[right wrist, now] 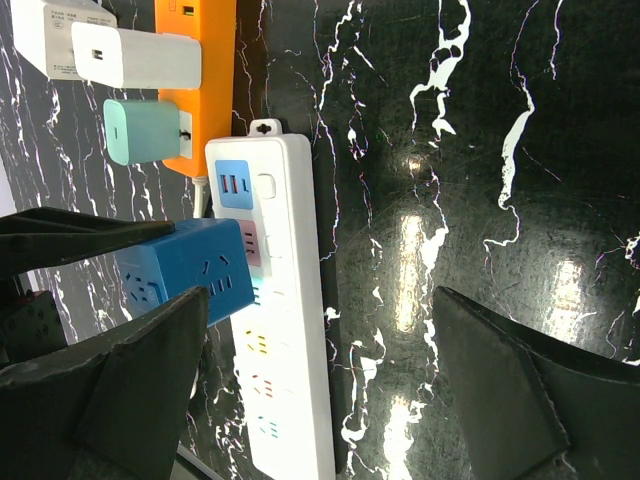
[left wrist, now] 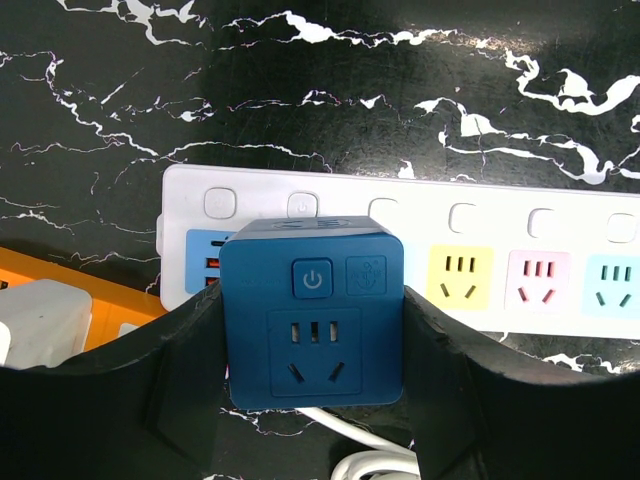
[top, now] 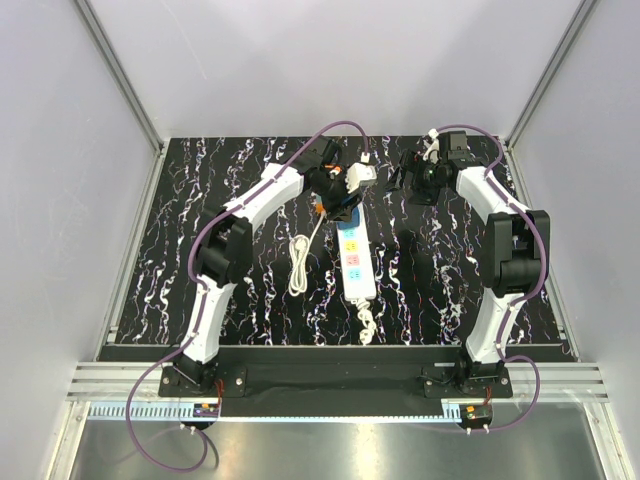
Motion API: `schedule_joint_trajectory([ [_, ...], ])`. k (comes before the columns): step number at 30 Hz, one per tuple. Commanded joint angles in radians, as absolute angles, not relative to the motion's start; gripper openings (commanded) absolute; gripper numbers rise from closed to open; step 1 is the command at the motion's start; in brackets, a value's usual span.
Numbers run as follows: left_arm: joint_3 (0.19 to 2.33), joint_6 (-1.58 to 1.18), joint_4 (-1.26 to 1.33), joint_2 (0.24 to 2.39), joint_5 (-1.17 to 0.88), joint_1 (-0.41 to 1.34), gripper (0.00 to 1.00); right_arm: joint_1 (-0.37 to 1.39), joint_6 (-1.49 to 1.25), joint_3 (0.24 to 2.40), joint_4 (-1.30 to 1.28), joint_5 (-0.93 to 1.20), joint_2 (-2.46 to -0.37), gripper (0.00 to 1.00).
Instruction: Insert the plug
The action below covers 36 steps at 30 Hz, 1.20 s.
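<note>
We see the small solid-blue cube-shaped plastic plug (left wrist: 312, 315) pinched between the two black fingers (left wrist: 180, 380) of the left pincer (left wrist: 312, 335), one finger on each side face. Its socket face and power button are turned toward the wrist camera. The cube sits just beyond the fingertips, over the long white plastic power strip (left wrist: 520, 215), covering the socket next to the strip's blue USB panel. From the right wrist the cube (right wrist: 185, 265) looks tilted, with one edge meeting the strip (right wrist: 300, 300). We cannot tell whether its pins are in the socket.

To the right of the left pincer the strip's yellow, pink and pale blue sockets lie uncovered. To its left lies an orange plastic power strip (left wrist: 60, 275) carrying white cube adapters (right wrist: 135, 58) and a mint-green adapter (right wrist: 140, 130). Everything rests on the black, white-veined marble-look table (left wrist: 400, 90).

The right pincer (right wrist: 321, 292) is spread wide and holds nothing. The white strip and bare table show between its fingers. A coiled white cable (top: 300, 265) lies on the table, nearer the arm bases than the left pincer.
</note>
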<state>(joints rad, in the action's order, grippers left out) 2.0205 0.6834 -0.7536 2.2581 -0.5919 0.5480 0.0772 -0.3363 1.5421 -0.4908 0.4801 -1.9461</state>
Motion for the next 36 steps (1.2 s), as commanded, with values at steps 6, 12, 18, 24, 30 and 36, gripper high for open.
schedule_joint_trajectory([
  [6,2.059,0.632,-0.719,2.304,-0.545,0.545,0.00,0.071,-0.324,1.551,-0.465,0.477,-1.921,0.99],
  [12,2.019,0.637,-0.719,2.306,-0.520,0.555,0.00,0.071,-0.327,1.552,-0.465,0.483,-1.924,0.98],
  [18,2.023,0.635,-0.719,2.322,-0.512,0.560,0.00,0.071,-0.327,1.554,-0.465,0.489,-1.930,0.96],
  [24,2.049,0.581,-0.719,2.293,-0.497,0.561,0.00,0.072,-0.327,1.554,-0.465,0.489,-1.930,0.95],
  [30,2.121,0.506,-0.724,2.267,-0.482,0.560,0.00,0.072,-0.328,1.554,-0.463,0.495,-1.925,0.95],
  [36,2.167,0.460,-0.746,2.261,-0.446,0.558,0.00,0.074,-0.325,1.545,-0.465,0.492,-1.916,0.95],
])
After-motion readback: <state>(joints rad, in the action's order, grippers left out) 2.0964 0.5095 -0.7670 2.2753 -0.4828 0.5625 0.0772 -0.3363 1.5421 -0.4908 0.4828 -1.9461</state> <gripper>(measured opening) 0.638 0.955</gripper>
